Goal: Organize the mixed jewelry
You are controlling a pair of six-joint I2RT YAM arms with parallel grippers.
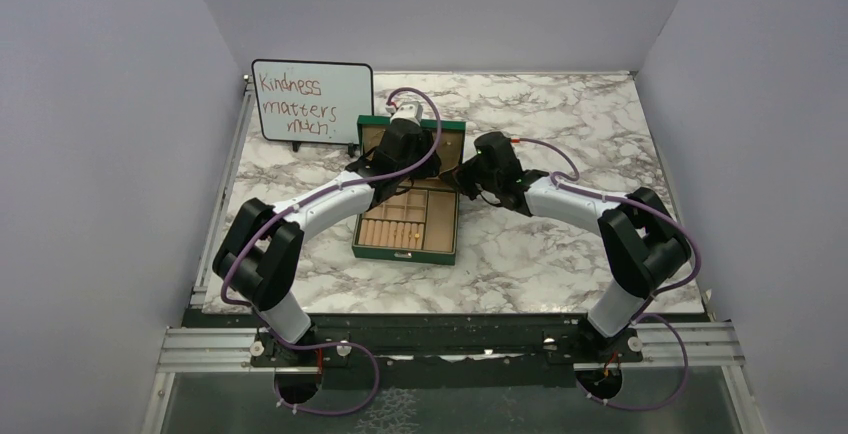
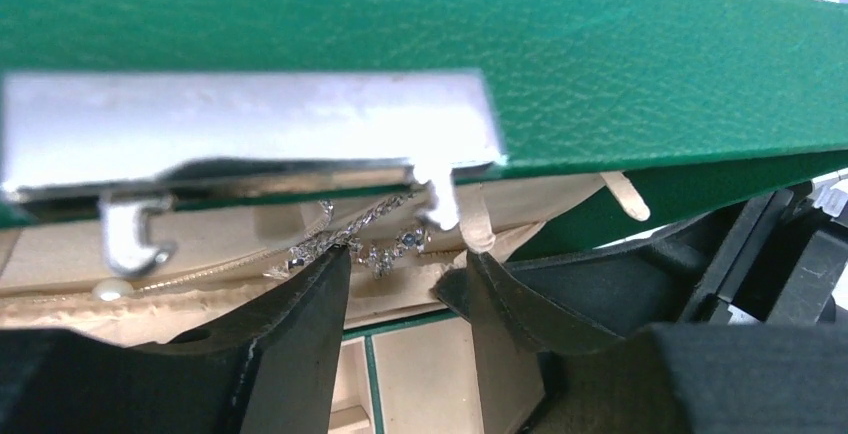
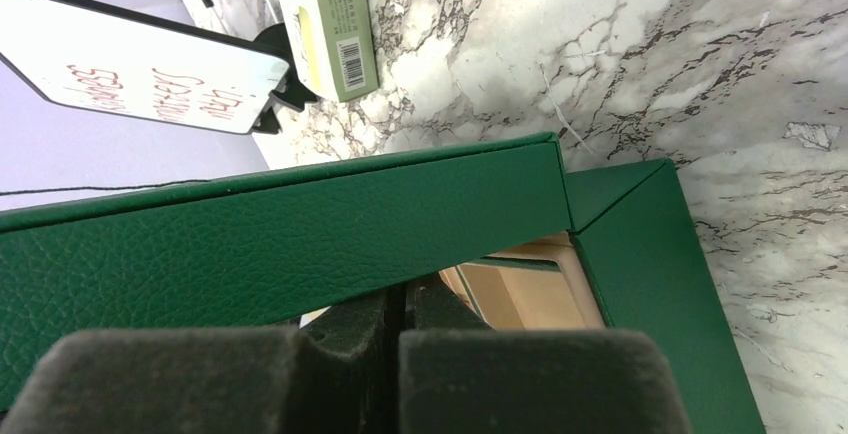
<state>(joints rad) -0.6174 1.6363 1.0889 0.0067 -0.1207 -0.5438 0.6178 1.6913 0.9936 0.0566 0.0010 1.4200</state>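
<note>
The green box (image 1: 447,244) with tan compartments stands open mid-table, its lid (image 2: 600,64) raised at the back. In the left wrist view a sparkling silver chain (image 2: 385,251) hangs inside the lid below a silver clasp plate (image 2: 250,124). My left gripper (image 2: 405,266) is open there, its left fingertip (image 2: 325,279) touching the chain. It reaches over the box in the top view (image 1: 403,144). My right gripper (image 3: 403,299) is shut, its tips hidden under the lid's right edge (image 3: 400,204). It sits by the lid's right side (image 1: 470,176). A tiny gold piece (image 1: 412,239) lies in a front compartment.
A small white-and-green carton (image 3: 335,24) lies behind the box and also shows in the top view (image 1: 405,111). A whiteboard (image 1: 312,101) with red writing stands at the back left. Marble tabletop (image 1: 580,134) spreads right of the box. Grey walls enclose the table.
</note>
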